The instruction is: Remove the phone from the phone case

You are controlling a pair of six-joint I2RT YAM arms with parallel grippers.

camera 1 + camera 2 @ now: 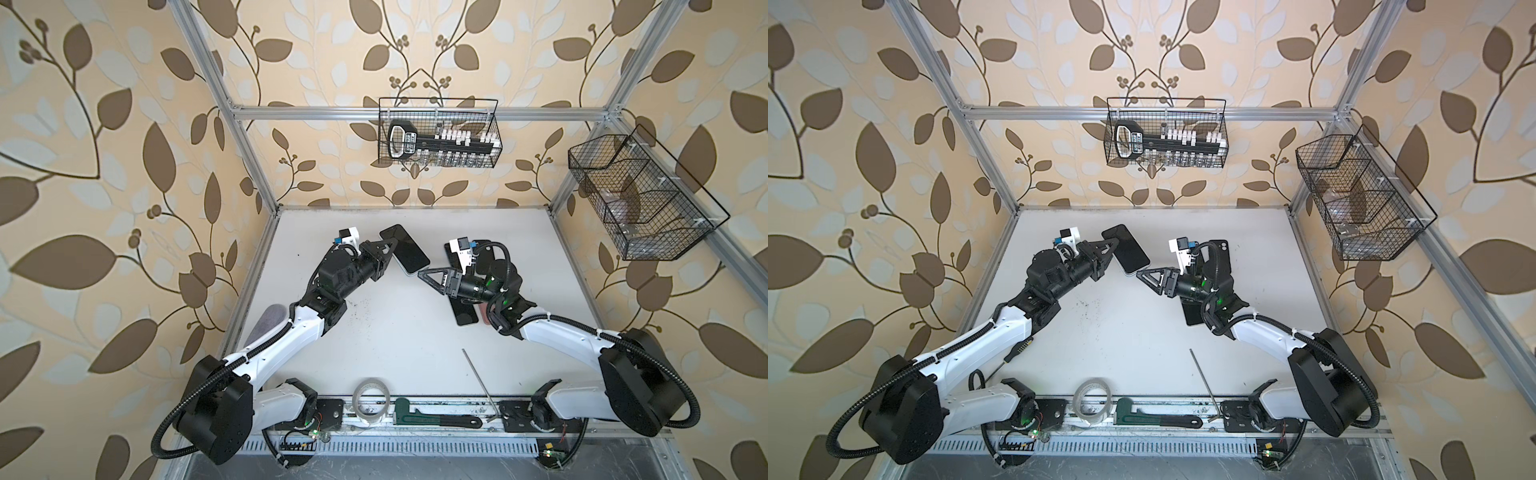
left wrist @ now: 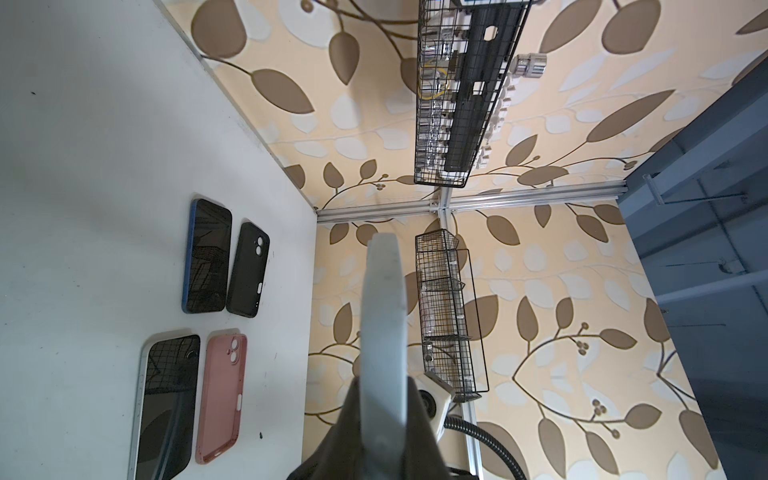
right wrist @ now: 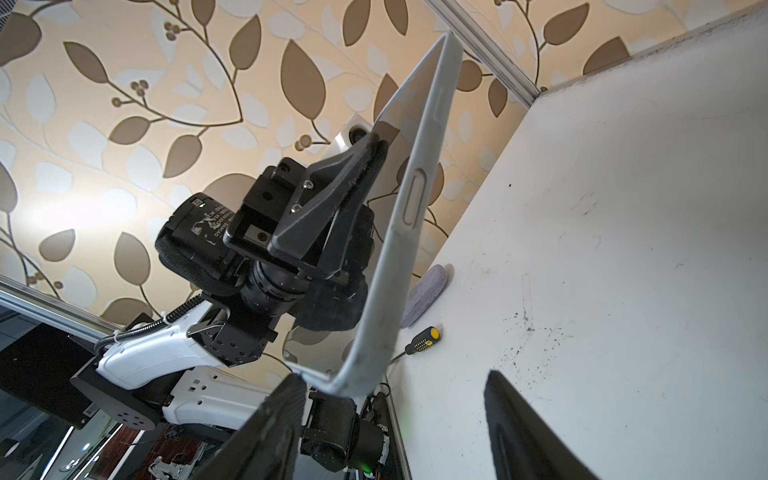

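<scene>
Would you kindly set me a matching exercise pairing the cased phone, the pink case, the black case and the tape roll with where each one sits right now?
Things:
1. cased phone
2. pink case
3. black case
4. tape roll

Places:
A. at the front edge of the table, beside the green wrench
B. clamped in the left claw, off the table
C. flat on the table beside the blue-edged phone
D. flat on the table beside the silver-edged phone

Pairs: 1-B, 2-D, 3-C, 4-A.
</scene>
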